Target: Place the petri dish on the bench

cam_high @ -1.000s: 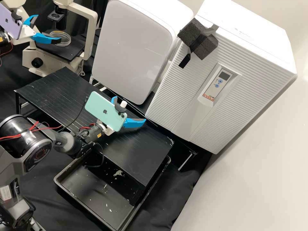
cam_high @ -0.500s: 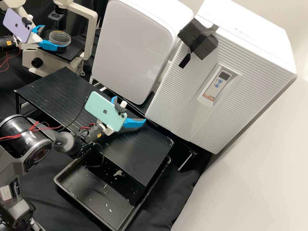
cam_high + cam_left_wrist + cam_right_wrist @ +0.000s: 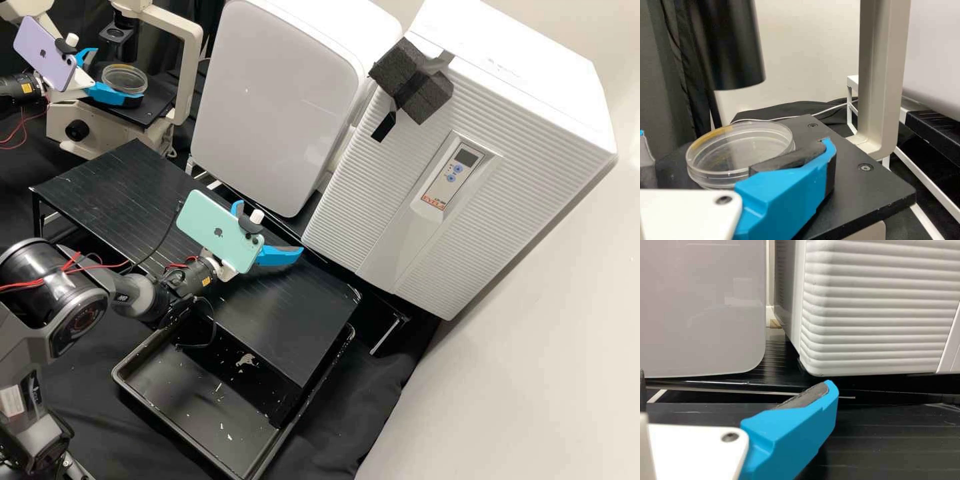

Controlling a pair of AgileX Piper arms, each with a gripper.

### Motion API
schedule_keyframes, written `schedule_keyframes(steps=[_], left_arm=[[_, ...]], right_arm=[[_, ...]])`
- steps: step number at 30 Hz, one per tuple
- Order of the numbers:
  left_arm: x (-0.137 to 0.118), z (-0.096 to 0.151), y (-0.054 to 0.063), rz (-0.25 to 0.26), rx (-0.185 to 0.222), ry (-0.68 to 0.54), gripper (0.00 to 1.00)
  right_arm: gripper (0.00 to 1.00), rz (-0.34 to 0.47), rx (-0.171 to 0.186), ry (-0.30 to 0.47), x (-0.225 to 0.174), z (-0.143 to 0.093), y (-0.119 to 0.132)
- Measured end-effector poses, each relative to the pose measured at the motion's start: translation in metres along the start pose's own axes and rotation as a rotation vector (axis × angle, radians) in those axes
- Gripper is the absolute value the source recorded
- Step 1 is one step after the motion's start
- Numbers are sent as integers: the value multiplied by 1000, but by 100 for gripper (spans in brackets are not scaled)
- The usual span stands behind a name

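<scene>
Currently, the petri dish is seen on the microscope stage, between the spread fingers of the nearer, left gripper; closure across its round rim is judged due.

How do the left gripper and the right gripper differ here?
The left gripper is at the microscope stage, the right gripper over the black bench.
The left has the petri dish between its fingers; the right has nothing there.
The left carries a purple phone, the right a green phone.
Both are open.
</scene>
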Motion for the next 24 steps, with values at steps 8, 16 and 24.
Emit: schedule_keyframes(steps=[8, 16, 24], left_arm=[[0, 0, -1, -7, -11, -2, 100], [7, -3, -7, -28, -96, -14, 100], [10, -4, -8, -35, -107, -15, 100]], right_arm=[[100, 0, 0, 0, 0, 0, 0], [100, 0, 0, 0, 0, 0, 0], [100, 0, 0, 0, 0, 0, 0]])
